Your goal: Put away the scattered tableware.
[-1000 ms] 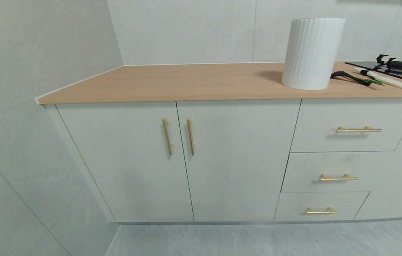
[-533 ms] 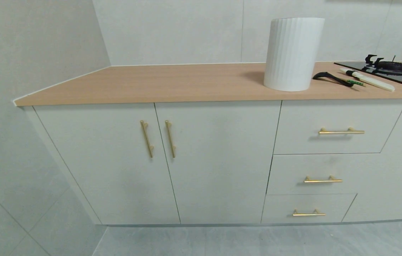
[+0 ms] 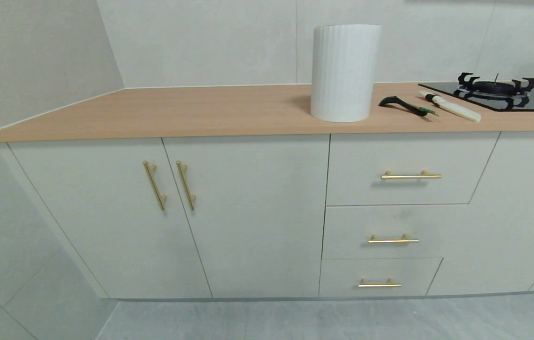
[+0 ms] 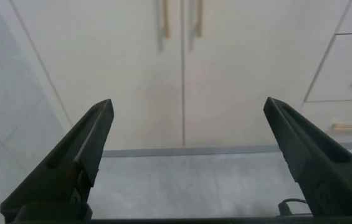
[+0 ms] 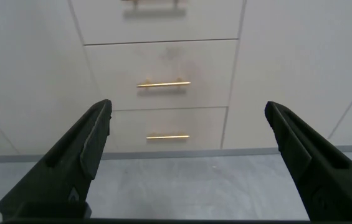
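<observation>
1. Swung rightward over the last second, going by the whole head view sliding left as one; no separate movement of anything on the countertop [image 3: 177, 111].
2. Left gripper [image 4: 188, 107]: spread wide, nothing held, low down and facing the cabinet doors [image 4: 238, 62], with floor beneath.
3. Right gripper [image 5: 188, 107]: likewise spread wide and empty, low down, facing the drawers [image 5: 163, 68].
4. Scattered tableware lying flat on the countertop, between the white ribbed holder [image 3: 345, 71] and the hob [image 3: 498, 94]:
   - black ladle [image 3: 398, 103] nearest the holder, just beside it but apart;
   - thin green-tipped stick [image 3: 426, 111] touching or almost touching the ladle's handle end, cannot tell which;
   - cream utensil [image 3: 453, 107] with a dark band, next along toward the hob.
5. Holder upright toward the front of the countertop; contents hidden from this angle.
6. Judged progress: nothing put away yet. All three pieces out on the counter, neither gripper near them, both well below counter height.
7. Left to do, presumably: close in on the counter, raise an arm, pick up each piece in turn and drop it into the holder. Likely the intended store, though a drawer cannot be ruled out.
</observation>
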Controlling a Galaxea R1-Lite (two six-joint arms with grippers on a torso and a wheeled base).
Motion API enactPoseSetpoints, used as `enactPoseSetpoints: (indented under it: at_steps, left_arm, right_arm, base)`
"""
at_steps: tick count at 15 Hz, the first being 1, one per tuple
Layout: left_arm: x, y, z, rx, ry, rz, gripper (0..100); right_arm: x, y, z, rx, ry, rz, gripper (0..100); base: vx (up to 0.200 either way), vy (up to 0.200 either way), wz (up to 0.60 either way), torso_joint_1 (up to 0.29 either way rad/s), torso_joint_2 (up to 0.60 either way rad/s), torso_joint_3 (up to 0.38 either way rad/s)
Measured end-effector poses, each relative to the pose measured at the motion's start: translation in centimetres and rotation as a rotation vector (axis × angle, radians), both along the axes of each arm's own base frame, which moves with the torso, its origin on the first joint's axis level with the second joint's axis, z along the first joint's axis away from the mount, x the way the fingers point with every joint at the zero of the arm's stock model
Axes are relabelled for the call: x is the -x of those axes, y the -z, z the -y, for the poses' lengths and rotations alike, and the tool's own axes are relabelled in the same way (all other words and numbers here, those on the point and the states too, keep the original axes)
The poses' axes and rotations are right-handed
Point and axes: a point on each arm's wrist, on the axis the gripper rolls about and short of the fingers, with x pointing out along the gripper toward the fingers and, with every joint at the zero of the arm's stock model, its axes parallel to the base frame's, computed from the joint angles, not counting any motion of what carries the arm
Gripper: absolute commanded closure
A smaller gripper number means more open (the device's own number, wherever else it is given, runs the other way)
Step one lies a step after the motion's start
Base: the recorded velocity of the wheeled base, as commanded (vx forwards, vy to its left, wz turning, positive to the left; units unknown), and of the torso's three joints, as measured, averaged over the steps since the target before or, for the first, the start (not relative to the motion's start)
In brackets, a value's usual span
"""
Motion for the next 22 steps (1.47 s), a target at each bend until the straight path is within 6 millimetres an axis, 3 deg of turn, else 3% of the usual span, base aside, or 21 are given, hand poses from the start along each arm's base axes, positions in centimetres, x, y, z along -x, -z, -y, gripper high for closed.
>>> enactPoseSetpoints:
  at_steps: [8,13,22]
  left_arm:
    - [0.0,0.01,0.0,0.0,0.0,-0.001,0]
    - [0.0,0.01,0.0,0.0,0.0,-0.001,0]
    - [0.0,0.0,0.0,0.0,0.0,0.0,0]
  right_arm:
    - [0.0,0.0,0.0,-0.001,0.0,0.0,0]
    - [0.0,0.0,0.0,-0.001,0.0,0.0,0]
    - [0.0,0.0,0.0,-0.001,0.0,0.0,0]
  base:
    - [0.0,0.0,0.0,0.0,0.0,0.0]
    - [0.2,0.0,0.0,0.002,0.01,0.003]
    - [0.0,0.0,0.0,0.0,0.0,0.0]
